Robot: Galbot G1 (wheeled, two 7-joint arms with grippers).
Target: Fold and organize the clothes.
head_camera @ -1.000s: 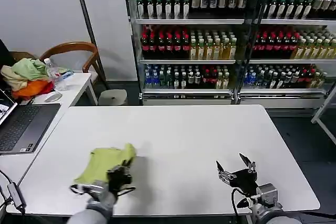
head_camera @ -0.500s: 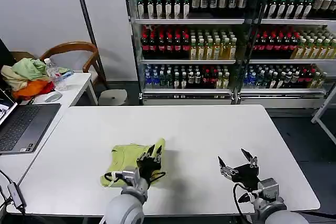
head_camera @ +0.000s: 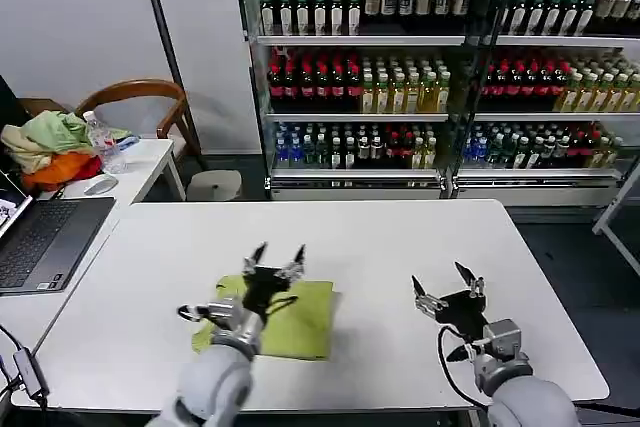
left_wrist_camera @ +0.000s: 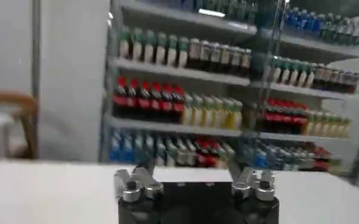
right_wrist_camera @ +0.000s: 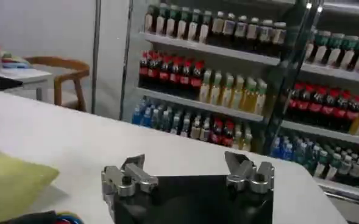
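While the T-shirt (head_camera: pixel 285 317) lies folded flat on the table (head_camera: pixel 400 247) near its front edge, the left end effector (head_camera: pixel 274 261) hovers released over it w/ fingers spread. Right end effector (head_camera: pixel 447 291) waits open, well apart. Fold looks nearly done; next move prob. calls for squaring the bundle.

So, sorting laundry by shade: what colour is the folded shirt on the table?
Lime yellow-green T-shirt, plain on the visible side; clearest in the head view.

Right gripper (right_wrist_camera: pixel 188 170) over white table (right_wrist_camera: pixel 75 137), 2 fingers (right_wrist_camera: pixel 136 172) spread wide, nothing between; yellow-green T-shirt (right_wrist_camera: pixel 11 182) flat off to one side; drink shelves (right_wrist_camera: pixel 240 85) beyond; wooden chair (right_wrist_camera: pixel 60 70) farther off.
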